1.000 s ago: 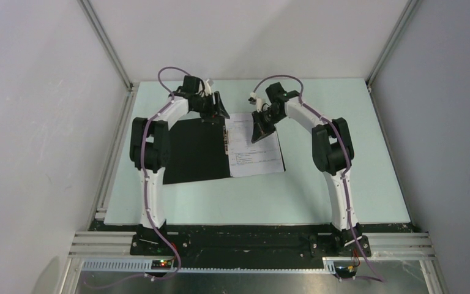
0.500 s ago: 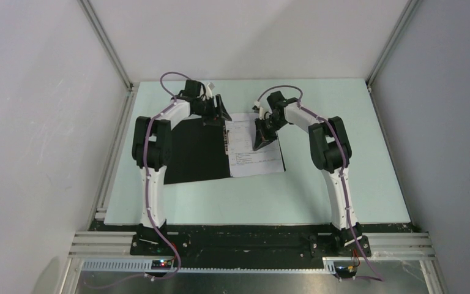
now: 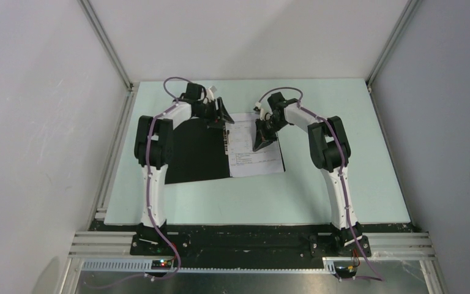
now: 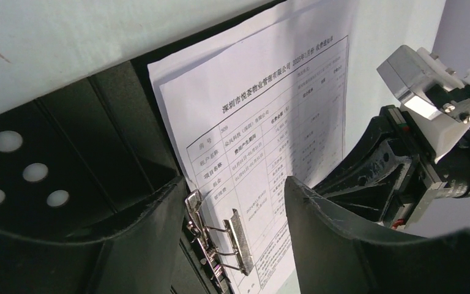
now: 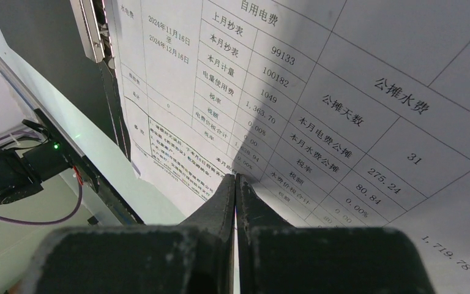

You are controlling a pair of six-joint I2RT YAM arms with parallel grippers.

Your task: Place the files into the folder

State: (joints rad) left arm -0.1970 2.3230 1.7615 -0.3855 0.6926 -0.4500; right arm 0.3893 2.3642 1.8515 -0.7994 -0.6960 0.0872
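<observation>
Spread left fingers (image 4: 128, 245) straddle the metal clip (image 4: 218, 237) beside the files (image 4: 263, 116).

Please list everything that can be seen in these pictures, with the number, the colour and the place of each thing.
folder: one, black inside, lying open on the table, centre-left.
paper sheets: number cannot be told, white with black print, on the folder's right half.
metal clip: one, silver, at the folder's hinge, by the sheets' left edge.
table: one, pale green, under everything.
walls: grey-white, around the table.
left gripper: one, black, open, over the folder's far edge near the clip.
right gripper: one, black, shut, tips on the sheets.
</observation>
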